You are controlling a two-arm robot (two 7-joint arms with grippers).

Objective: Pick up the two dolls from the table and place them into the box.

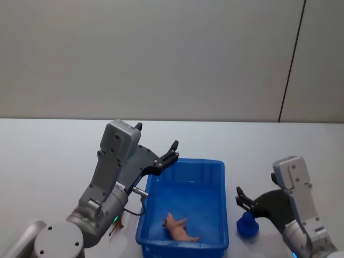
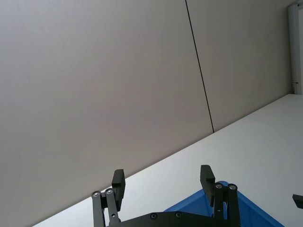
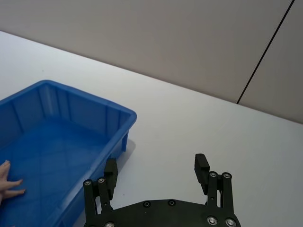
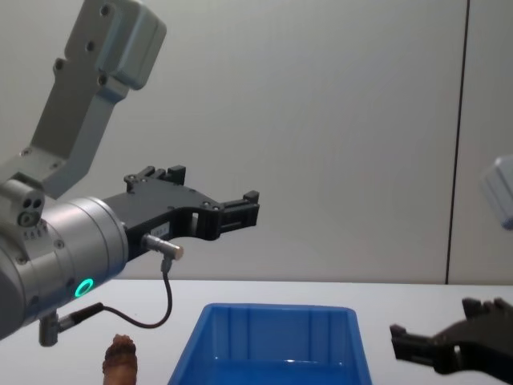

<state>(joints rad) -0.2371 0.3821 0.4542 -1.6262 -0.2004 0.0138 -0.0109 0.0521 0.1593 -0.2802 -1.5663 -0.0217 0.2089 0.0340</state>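
Our right gripper [image 1: 240, 198], jaws wide, is hovering near the blue doll [image 1: 247, 226]; we are risking an off-centre squeeze. Our left gripper [image 1: 173, 151] is idling wide above the box [image 1: 185, 160].

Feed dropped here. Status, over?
Left gripper open, high over box corner. Right gripper open, by blue doll on table. Brown doll on table, left of box. Pink toy inside box.

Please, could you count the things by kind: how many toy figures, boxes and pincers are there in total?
Boxes: 1 (blue box)
Toy figures: 3 (blue doll, brown doll, pale pink figure lying in the blue box)
Pincers: 2 (left pincer, right pincer, both open)
Total: 6
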